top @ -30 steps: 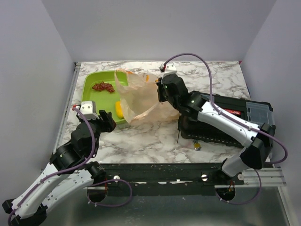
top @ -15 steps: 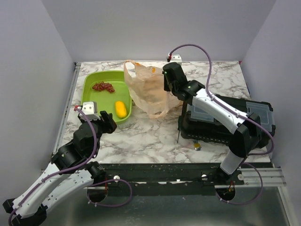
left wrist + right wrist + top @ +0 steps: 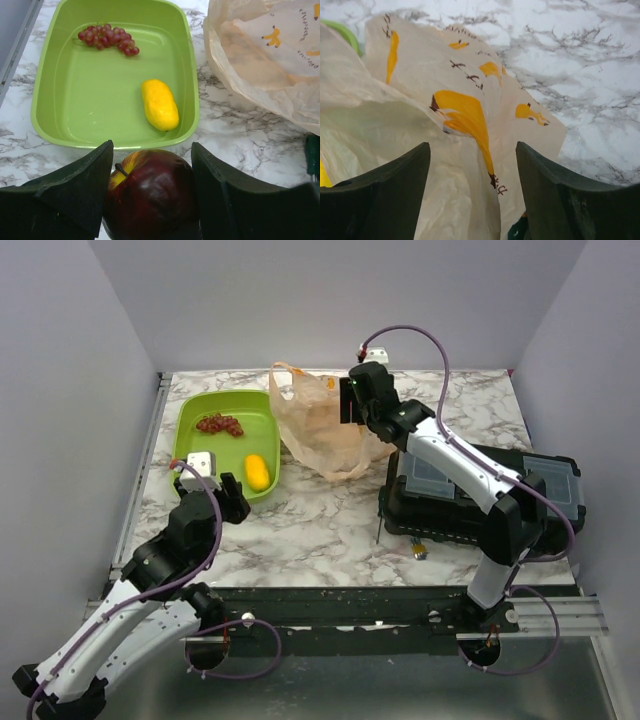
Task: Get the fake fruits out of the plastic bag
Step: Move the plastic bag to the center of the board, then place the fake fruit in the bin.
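1. My right gripper (image 3: pixel 472 150) has just sprung open and let go of the bag (image 3: pixel 325 435), which now slumps at the far middle, right of the tray (image 3: pixel 228 448)
2. The mango (image 3: pixel 257 471) and grapes (image 3: pixel 219 424) lie in the tray, so the bag is likely emptied
3. My left gripper (image 3: pixel 151 147), at the tray's near edge, is clamped on an apple (image 3: pixel 150 195)

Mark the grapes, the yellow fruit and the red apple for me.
grapes (image 3: pixel 107 40), left wrist view, middle of the bunch.
yellow fruit (image 3: pixel 160 104), left wrist view, middle of its upper side.
red apple (image 3: pixel 152 195), left wrist view, middle of its dark skin.
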{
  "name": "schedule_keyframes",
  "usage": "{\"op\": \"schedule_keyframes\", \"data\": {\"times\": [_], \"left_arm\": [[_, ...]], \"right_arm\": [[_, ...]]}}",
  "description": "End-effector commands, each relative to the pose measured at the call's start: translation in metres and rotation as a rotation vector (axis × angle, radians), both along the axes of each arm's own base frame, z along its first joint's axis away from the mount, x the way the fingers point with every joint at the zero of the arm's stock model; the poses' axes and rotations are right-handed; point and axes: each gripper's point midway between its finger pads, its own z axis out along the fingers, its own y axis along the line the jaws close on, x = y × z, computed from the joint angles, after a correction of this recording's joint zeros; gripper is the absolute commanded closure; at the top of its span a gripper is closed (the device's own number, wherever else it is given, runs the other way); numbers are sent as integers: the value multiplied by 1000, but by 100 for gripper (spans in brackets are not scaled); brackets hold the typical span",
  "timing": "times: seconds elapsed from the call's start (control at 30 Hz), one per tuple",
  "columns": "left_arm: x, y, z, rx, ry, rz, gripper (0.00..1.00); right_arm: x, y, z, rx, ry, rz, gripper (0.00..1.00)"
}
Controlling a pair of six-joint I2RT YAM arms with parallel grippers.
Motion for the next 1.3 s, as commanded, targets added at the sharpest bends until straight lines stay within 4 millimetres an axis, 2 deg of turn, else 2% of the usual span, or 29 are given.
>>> {"op": "schedule_keyframes", "data": {"times": [0.0,0.23,0.37,0.5,0.63,0.77,0.83,1.0,1.1,1.2,1.27], "left_arm": [[15,-6,-10,3,42,-38,100],[58,4,-7,-20,102,25,100],[82,8,-10,-61,164,49,100],[101,28,-17,-128,275,144,100],[117,49,-24,-283,344,244,100],[134,59,-51,-555,436,323,100],[142,67,-65,-606,462,384,100],[159,106,-82,-471,432,565,96],[156,127,-117,-350,497,651,95],[147,126,-148,-365,589,678,94],[148,125,-150,-372,577,673,91]], "right_arm": [[-31,3,-7,19,60,111,22],[-66,-3,16,86,75,183,4],[-86,-2,33,142,69,250,1],[-103,-9,50,181,41,272,1],[-118,-18,58,209,11,285,1],[-129,-23,61,237,-3,295,1],[-133,-25,63,247,-11,296,1],[-141,-35,68,248,-29,283,1],[-144,-42,70,244,-41,271,1],[-148,-49,69,239,-52,257,1],[-150,-52,68,239,-55,245,1]]}}
